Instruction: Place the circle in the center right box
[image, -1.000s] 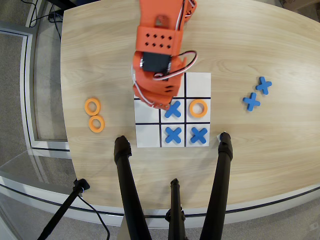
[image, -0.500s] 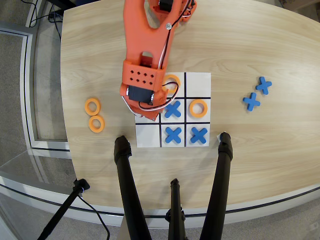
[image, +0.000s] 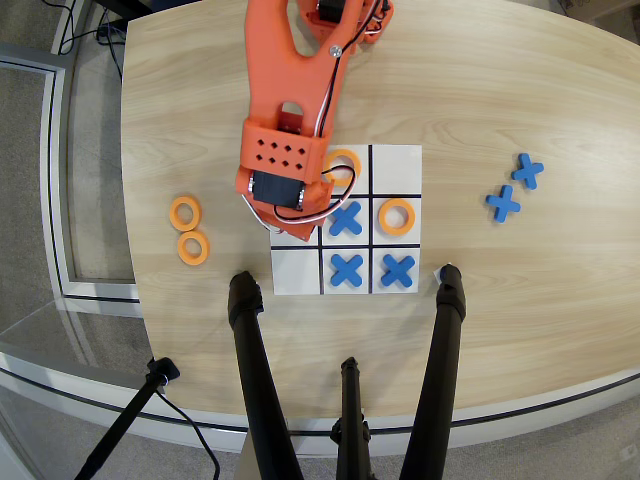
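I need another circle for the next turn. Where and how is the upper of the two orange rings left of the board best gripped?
Grip the upper orange ring across its band, one finger in the hole, coming straight down; it lies flat, nearly touching the lower ring.

You are looking straight down on a pale wooden counter (image: 520, 300) with the white three-by-three board (image: 395, 160) near mid-frame. The orange arm (image: 285, 90) comes in from the top edge and covers most of the upper two cells of the board's left column; your tool's tips are hidden under it, so you cannot tell how they stand. One circle (image: 397, 216) lies in the center right box (image: 410, 235). Another orange ring (image: 346, 161) peeks out in the top middle cell. Three blue crosses (image: 346, 219) fill the centre, bottom middle and bottom right cells. Two spare rings (image: 185, 212) sit left of the board, two spare crosses (image: 503, 204) to its right. Black tripod legs (image: 255, 380) rise from the bottom edge.
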